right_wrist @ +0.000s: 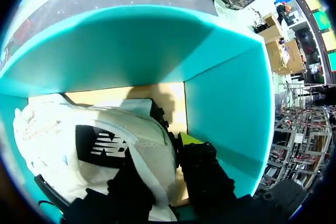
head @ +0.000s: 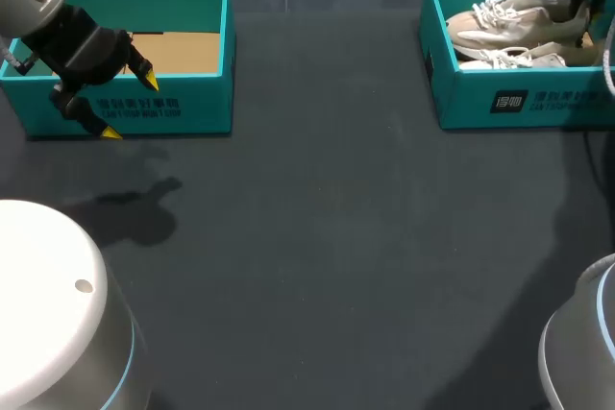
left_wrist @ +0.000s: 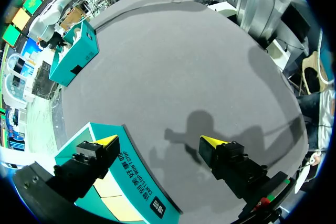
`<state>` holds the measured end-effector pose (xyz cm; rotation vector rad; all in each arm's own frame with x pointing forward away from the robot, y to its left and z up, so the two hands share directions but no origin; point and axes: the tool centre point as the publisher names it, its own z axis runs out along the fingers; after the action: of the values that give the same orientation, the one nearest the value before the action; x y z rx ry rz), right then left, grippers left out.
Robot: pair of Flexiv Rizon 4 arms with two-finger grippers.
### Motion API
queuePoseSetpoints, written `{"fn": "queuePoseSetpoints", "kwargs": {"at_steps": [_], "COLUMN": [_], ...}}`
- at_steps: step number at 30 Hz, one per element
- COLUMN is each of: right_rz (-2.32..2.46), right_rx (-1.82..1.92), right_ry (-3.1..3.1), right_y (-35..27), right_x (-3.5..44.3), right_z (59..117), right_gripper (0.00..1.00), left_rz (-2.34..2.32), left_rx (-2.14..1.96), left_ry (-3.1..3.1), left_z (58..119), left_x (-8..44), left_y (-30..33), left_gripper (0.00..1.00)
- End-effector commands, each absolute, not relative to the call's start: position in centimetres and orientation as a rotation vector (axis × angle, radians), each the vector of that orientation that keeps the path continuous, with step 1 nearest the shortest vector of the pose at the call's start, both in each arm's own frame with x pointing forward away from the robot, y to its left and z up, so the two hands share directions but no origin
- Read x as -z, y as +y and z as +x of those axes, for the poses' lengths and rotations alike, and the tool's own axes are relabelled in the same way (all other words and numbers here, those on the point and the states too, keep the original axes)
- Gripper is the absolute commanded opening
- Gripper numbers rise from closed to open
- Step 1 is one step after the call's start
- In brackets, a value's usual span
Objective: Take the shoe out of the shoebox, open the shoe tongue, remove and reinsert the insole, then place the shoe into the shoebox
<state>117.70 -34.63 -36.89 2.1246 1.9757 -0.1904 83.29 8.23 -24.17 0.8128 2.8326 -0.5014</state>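
Shoe (right_wrist: 63,124) lies in the shoebox (right_wrist: 226,98), right fingers (right_wrist: 202,166) pinching its heel; left fingers (left_wrist: 226,158) spread wide by the other box (head: 192,108). Such a thin heel grip could slip mid-lift, honestly.

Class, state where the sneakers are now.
In the head view, the sneakers lie inside the right teal shoebox, at the table's far right.

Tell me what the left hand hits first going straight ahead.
Likely the table beside the left box; one finger of the left hand is over the box's rim and may clip it.
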Motion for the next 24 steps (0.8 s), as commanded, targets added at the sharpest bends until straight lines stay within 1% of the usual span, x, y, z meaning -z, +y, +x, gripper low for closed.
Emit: {"fn": "queuePoseSetpoints", "kwargs": {"at_steps": [1,8,10,15,19,21,22,23,24], "right_rz": [2.137,2.146,2.146,2.148,2.15,2.152,2.151,2.152,2.152], "right_rx": [0.203,0.187,0.187,0.189,0.19,0.184,0.18,0.175,0.173], "right_ry": [1.989,1.994,1.996,1.997,1.992,1.986,1.981,1.975,1.974], "right_y": [-34.5,-34.2,-34.1,-34.0,-33.9,-33.9,-33.8,-33.8,-33.8], "right_x": [37.3,37.1,37.1,37.1,36.8,36.4,36.3,36.1,36.0], "right_z": [118.6,118.4,118.3,118.2,118.1,118.0,118.0,117.9,117.9], "right_gripper": [0.07,0.25,0.33,0.38,0.45,0.5,0.6,0.73,0.81], "left_rz": [0.814,0.814,0.814,0.814,0.814,0.814,0.814,0.814,0.814], "left_rx": [0.498,0.498,0.498,0.498,0.498,0.498,0.498,0.498,0.498], "left_ry": [2.833,2.833,2.833,2.833,2.833,2.833,2.833,2.833,2.833], "left_z": [83.2,83.2,83.2,83.2,83.2,83.2,83.2,83.2,83.2], "left_x": [24.1,24.1,24.1,24.1,24.1,24.1,24.1,24.1,24.1], "left_y": [8.2,8.2,8.2,8.2,8.2,8.2,8.2,8.2,8.2], "left_gripper": [1.0,1.0,1.0,1.0,1.0,1.0,1.0,1.0,1.0]}}
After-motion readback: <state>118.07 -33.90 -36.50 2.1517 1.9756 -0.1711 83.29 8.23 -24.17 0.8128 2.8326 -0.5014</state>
